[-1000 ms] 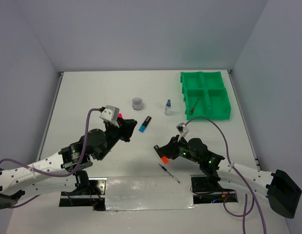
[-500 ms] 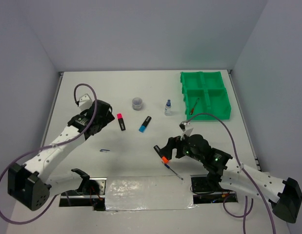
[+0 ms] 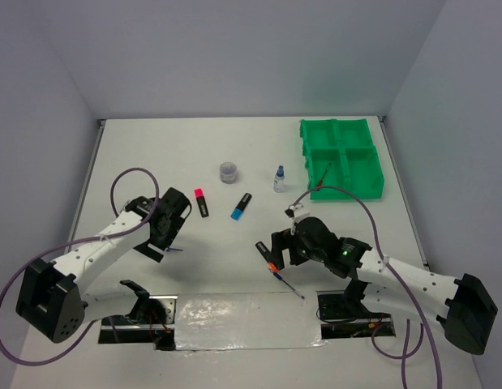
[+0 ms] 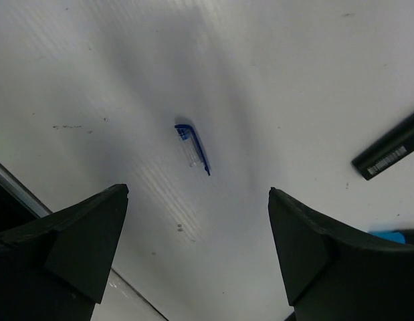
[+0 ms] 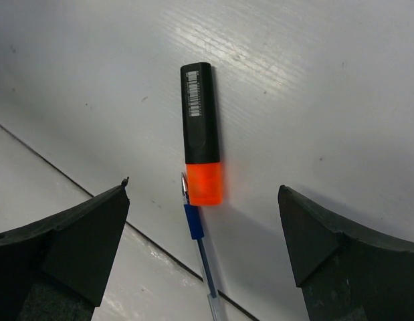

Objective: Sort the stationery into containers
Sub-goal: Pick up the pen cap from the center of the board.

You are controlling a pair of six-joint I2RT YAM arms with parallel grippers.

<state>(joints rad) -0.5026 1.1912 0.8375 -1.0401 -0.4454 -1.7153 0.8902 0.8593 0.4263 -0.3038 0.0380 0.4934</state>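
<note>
My right gripper [image 3: 274, 253] [image 5: 203, 190] hangs open over the orange-ended black highlighter [image 3: 267, 255] [image 5: 200, 130]. The highlighter lies flat, and its orange end touches the tip of a thin blue pen [image 3: 288, 286] [image 5: 201, 257]. My left gripper [image 3: 164, 243] [image 4: 196, 192] is open just above the table. A small blue pen cap [image 3: 176, 250] [image 4: 193, 148] lies ahead of its fingers. The pink highlighter [image 3: 202, 201], the blue highlighter [image 3: 241, 206], the grey tub [image 3: 228, 171] and the blue-capped bottle [image 3: 279, 179] rest mid-table. The green four-compartment tray [image 3: 352, 192] at the back right holds a red pen [image 3: 322, 176].
A shiny strip [image 3: 234, 318] runs along the table's near edge between the arm bases, and the blue pen lies across its seam. Grey walls close the table on three sides. The end of a black highlighter [image 4: 390, 150] shows at the right of the left wrist view.
Both grippers have opened. The left arm swung away from the pink highlighter and came down over the blue pen cap. The right gripper stays at the orange highlighter, which now lies free.
</note>
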